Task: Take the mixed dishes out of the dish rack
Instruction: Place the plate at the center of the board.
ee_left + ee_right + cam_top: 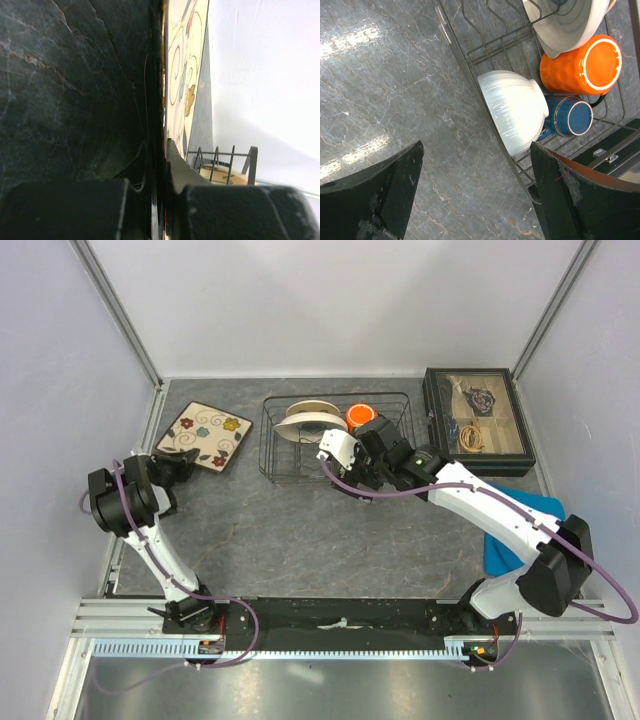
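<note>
- Jaws of the left gripper (181,460) are pressed shut on the 7 o'clock rim of the square cream plate (205,433), which sits at 10 o'clock on the table (300,530).
- Right gripper (477,145) is spread wide and holds nothing, above the white bowl (512,112).
- Dish rack (268,440) stands at 12 o'clock and holds the white bowl, orange cup (580,65) and dark blue mug (570,116).
</note>
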`<state>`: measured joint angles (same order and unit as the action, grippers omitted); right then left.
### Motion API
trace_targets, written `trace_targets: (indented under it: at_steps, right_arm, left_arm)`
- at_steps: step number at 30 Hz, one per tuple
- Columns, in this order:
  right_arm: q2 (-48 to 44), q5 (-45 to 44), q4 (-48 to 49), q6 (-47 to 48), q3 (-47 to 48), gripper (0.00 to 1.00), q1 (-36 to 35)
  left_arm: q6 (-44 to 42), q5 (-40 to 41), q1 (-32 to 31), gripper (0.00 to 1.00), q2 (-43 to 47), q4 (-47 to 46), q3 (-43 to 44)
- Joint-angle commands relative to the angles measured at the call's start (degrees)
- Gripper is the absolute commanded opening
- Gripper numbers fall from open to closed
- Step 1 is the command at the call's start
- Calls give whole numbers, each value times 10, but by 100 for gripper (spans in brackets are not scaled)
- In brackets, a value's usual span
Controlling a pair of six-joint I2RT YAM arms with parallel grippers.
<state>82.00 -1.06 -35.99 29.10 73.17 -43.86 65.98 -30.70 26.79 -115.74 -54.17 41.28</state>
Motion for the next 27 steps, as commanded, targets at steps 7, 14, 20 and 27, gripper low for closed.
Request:
trace_targets:
  at_steps: [7,14,20,27]
  right_arm:
    - [19,9,12,-5,17,96,7]
    - [28,10,6,-5,29,96,8]
    - [28,9,5,-5,28,96,7]
    - [25,9,6,-4,24,96,8]
  left_arm:
    - [80,25,-19,2,-22,-125,30]
    - [82,28,-21,26,-26,-109,33]
    - [79,23,-24,38,-34,-110,35]
    - [65,18,-31,52,-37,-110,23]
